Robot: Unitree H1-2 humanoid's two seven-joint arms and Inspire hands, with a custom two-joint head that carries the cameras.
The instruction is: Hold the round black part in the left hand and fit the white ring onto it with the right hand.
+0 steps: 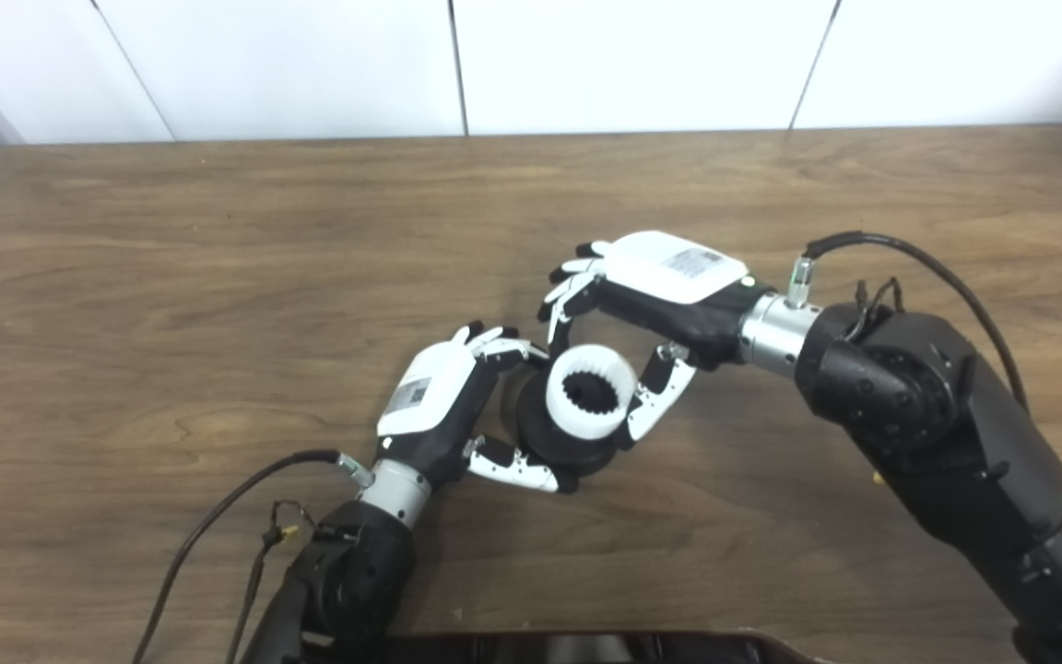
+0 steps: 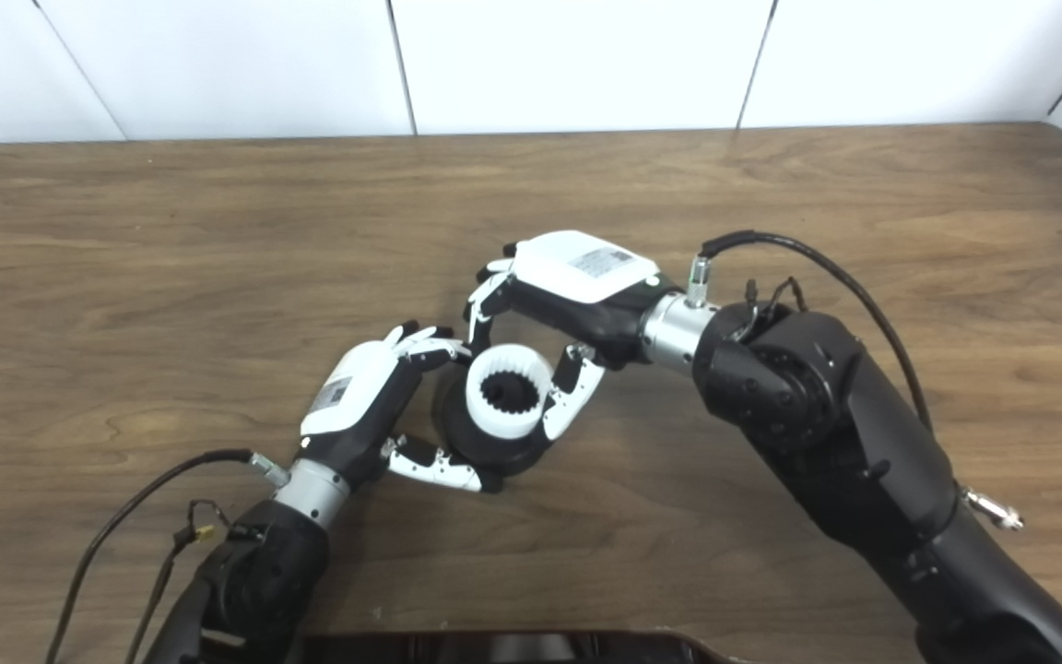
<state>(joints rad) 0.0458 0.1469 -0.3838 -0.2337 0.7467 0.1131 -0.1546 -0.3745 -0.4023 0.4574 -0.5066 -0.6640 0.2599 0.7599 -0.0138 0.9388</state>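
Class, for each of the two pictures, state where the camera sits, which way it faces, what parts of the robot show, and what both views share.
Left eye view: on the robot's head, left side, looking down at the wooden table; both arms enter from the bottom edge.
Right eye view: beside it, slightly rightward, same downward gaze; the table's right corner shows.
Shared: the left robot hand holding the round black part, the right robot hand on the white ring, and the white wall behind.

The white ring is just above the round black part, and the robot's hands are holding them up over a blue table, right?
Not blue. The table is brown wood, as the left eye view shows. The white ring is just above the round black part, with the left hand and right hand around them.
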